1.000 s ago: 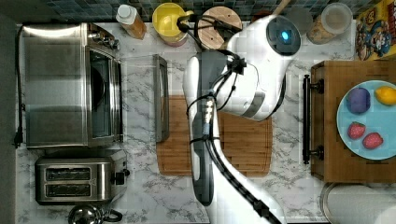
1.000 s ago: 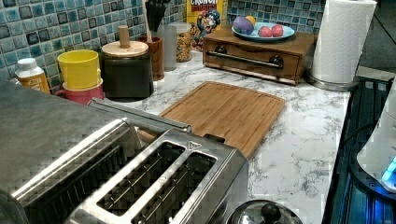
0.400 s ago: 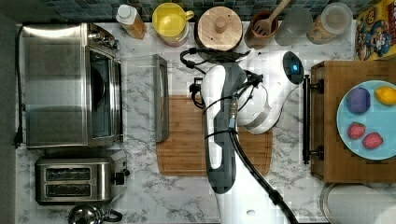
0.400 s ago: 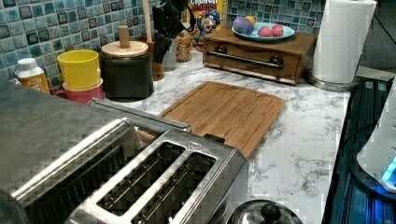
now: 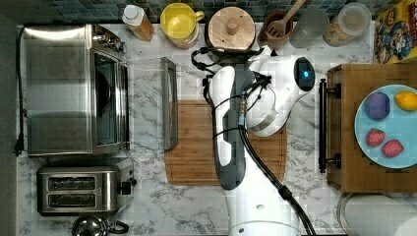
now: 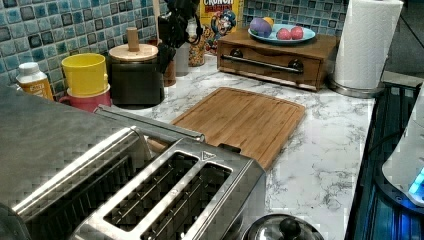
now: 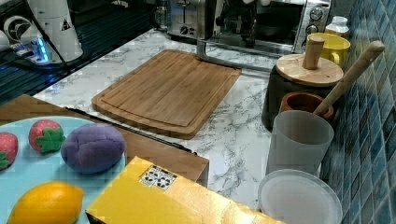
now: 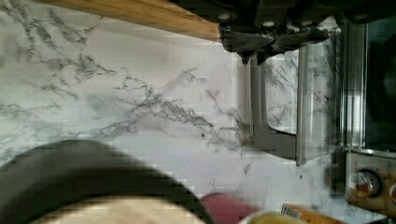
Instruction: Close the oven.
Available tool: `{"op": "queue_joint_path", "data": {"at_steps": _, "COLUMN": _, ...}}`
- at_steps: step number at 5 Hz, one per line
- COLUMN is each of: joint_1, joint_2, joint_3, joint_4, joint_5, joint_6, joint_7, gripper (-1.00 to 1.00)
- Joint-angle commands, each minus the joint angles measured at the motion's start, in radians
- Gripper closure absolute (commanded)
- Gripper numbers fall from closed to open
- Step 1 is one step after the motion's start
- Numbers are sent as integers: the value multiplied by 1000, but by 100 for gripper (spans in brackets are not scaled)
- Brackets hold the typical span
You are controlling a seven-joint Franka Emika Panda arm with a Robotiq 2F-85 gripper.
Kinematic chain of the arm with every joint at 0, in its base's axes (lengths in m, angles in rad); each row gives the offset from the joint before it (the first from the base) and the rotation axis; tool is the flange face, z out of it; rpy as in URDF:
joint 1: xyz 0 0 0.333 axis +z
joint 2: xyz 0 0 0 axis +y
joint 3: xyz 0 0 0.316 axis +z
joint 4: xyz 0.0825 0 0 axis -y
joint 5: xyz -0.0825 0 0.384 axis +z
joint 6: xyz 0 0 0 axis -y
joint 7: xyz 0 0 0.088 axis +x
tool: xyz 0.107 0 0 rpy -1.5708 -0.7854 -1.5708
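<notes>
Steel oven (image 5: 59, 88): stands at the top view's left edge of the tabletop (image 5: 305, 162), with its cavity facing the top view's right
Oven door (image 5: 145, 98): glass panel swung fully down and lying flat over the marble, so the oven is open
Door handle (image 5: 169, 103): metal bar along the door's free edge, just beside the wooden cutting board (image 5: 196, 147)
Pincer (image 8: 254, 55): hangs above the marble near one end of the door handle, apart from the bar; in the left view it appears as a dark shape (image 6: 167, 52) beside the black canister (image 6: 135, 75)
Pincer state: pressed nearly together; nothing is seen held in it
Oven relative to pincer: the door handle is the nearest part of the oven; the cavity and knob panel (image 8: 369, 182) lie farther off, beyond the flat door
Arm (image 5: 231, 137): white and grey links reach across the cutting board toward the canister's wooden lid (image 5: 231, 28)
Toaster (image 5: 78, 189): two-slot, steel, just beside the oven in the top view
</notes>
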Motion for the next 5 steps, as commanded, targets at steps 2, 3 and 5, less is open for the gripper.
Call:
{"op": "queue_joint_path", "data": {"at_steps": 2, "joint_1": 27, "joint_2": 70, "joint_3": 98, "joint_4": 63, "joint_5": 11, "joint_6": 17, "joint_7": -45, "gripper": 100}}
{"op": "queue_joint_path", "data": {"at_steps": 3, "joint_1": 24, "joint_2": 69, "joint_3": 117, "joint_4": 62, "joint_5": 33, "joint_6": 0, "joint_7": -58, "gripper": 100}}
{"op": "queue_joint_path", "data": {"at_steps": 5, "joint_1": 79, "joint_2": 103, "joint_3": 138, "joint_4": 63, "joint_5": -10, "joint_6": -30, "joint_7": -17, "gripper": 100}}
